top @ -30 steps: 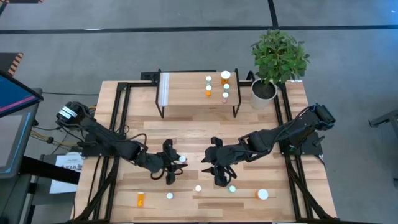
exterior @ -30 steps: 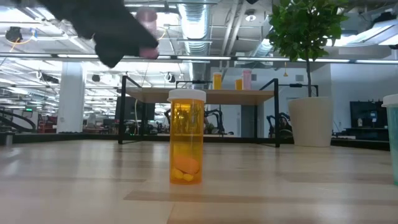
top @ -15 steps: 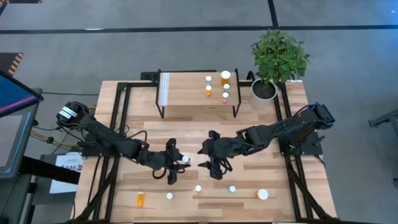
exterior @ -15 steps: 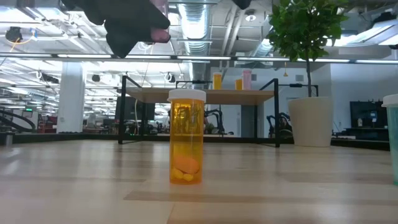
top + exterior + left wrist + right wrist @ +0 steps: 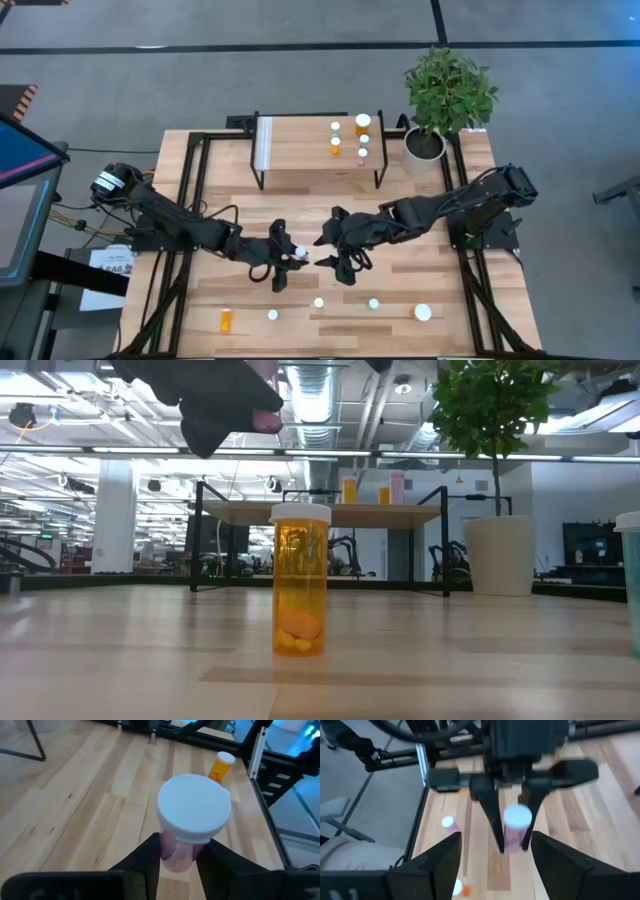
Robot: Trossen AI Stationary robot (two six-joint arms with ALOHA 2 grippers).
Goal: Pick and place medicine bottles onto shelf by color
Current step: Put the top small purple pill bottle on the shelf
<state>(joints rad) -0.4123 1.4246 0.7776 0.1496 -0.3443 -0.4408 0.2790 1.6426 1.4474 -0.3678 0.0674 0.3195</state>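
Your light-wood slatted tabletop carries a low light-wood shelf on black legs at its far edge, a white plant pot beside it, and small white-capped bottles along the near edge, including an orange one.

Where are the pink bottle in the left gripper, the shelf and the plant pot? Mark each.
pink bottle (image 5: 194, 807), left wrist view, on its white cap.
left gripper (image 5: 179, 857), left wrist view, between its fingertips.
shelf (image 5: 300, 145), high view, on its bare wooden top.
plant pot (image 5: 424, 149), high view, on its white rim.
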